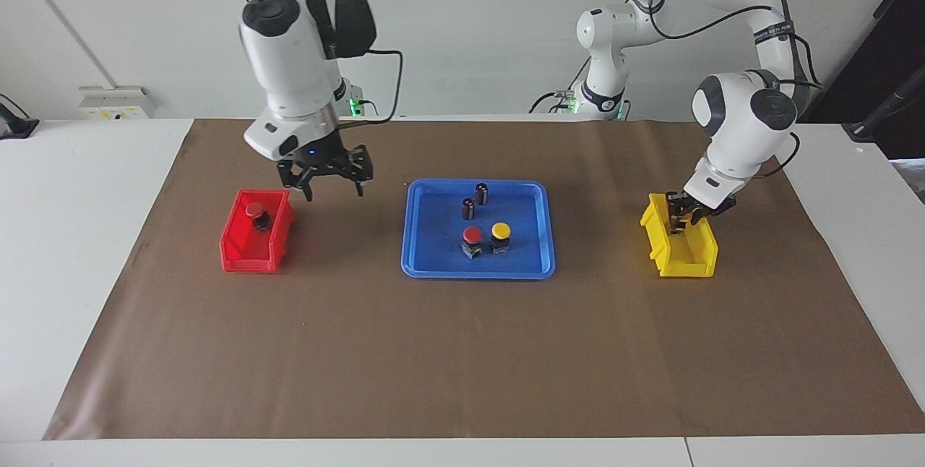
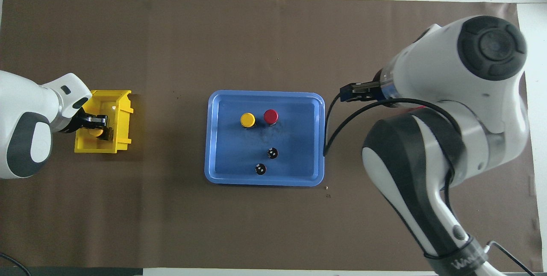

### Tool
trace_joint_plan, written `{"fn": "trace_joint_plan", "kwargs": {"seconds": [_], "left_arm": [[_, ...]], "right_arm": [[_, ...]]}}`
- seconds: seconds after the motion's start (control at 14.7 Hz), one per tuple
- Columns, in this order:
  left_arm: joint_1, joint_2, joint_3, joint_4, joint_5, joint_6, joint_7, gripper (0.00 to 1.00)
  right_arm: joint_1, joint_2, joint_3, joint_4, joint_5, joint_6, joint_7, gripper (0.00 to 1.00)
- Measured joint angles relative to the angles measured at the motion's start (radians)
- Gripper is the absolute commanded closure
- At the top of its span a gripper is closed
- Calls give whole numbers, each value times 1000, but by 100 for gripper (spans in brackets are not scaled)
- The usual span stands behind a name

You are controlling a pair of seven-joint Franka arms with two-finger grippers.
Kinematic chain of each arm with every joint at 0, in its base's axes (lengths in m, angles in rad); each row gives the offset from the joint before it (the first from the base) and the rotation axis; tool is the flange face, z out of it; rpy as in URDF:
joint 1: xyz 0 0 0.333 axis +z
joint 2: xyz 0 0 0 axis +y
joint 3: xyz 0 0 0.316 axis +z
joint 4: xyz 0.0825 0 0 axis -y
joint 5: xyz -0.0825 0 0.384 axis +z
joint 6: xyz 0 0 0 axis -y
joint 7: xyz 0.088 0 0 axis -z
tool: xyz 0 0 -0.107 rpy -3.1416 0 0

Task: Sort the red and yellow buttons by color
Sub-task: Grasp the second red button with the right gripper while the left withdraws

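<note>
A blue tray [image 1: 477, 273] [image 2: 265, 182] in the middle of the table holds one red button [image 1: 472, 236] [image 2: 270, 116] and one yellow button [image 1: 501, 230] [image 2: 247, 119] side by side. Another red button [image 1: 254, 210] sits in the red bin [image 1: 249, 254] toward the right arm's end. My right gripper [image 1: 334, 189] is open and empty, raised beside that bin. My left gripper [image 1: 679, 225] [image 2: 98, 128] is down inside the yellow bin [image 1: 686, 264] [image 2: 124, 113], shut on a second yellow button [image 2: 95, 131]. The right arm hides the red bin in the overhead view.
Two dark maroon cylinders [image 1: 481, 192] [image 1: 468, 208] with white-spotted black tops stand in the tray, nearer to the robots than the buttons; they also show in the overhead view [image 2: 272, 153] [image 2: 260, 168]. A brown mat [image 1: 462, 351] covers the table.
</note>
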Motion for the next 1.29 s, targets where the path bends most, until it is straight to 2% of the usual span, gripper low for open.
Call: {"fn": "trace_joint_plan", "kwargs": {"seconds": [0.07, 0.14, 0.27, 0.48, 0.75, 0.81, 0.88, 0.95, 1.02, 1.29], "left_arm": [[0, 0, 0, -9, 0, 7, 0, 72], [-1, 0, 0, -13, 0, 10, 2, 71], [-1, -1, 0, -13, 0, 14, 4, 59], [-1, -1, -1, -12, 0, 17, 5, 53], [-2, -1, -1, -10, 0, 19, 5, 48], [-2, -1, 0, -6, 0, 20, 5, 44], [-2, -1, 0, 3, 0, 18, 5, 34], [-2, -1, 0, 22, 0, 11, 6, 10], [-2, 0, 0, 52, 0, -16, 6, 0], [-3, -3, -2, 281, 0, -244, 8, 0]], "right_arm": [[49, 48, 0, 40, 0, 15, 72, 3], [88, 88, -1, 66, -1, 31, 120, 4], [145, 149, -2, 86, -5, 69, 183, 7], [177, 208, -4, 84, -8, 144, 225, 17], [197, 246, -5, 74, -13, 189, 226, 19], [197, 257, -5, 67, -25, 207, 226, 20], [197, 266, -6, 59, -31, 226, 226, 20], [197, 274, -6, 50, -35, 243, 226, 20], [198, 278, -6, 40, -36, 259, 226, 20], [218, 280, -6, -10, -36, 310, 228, 23]]}}
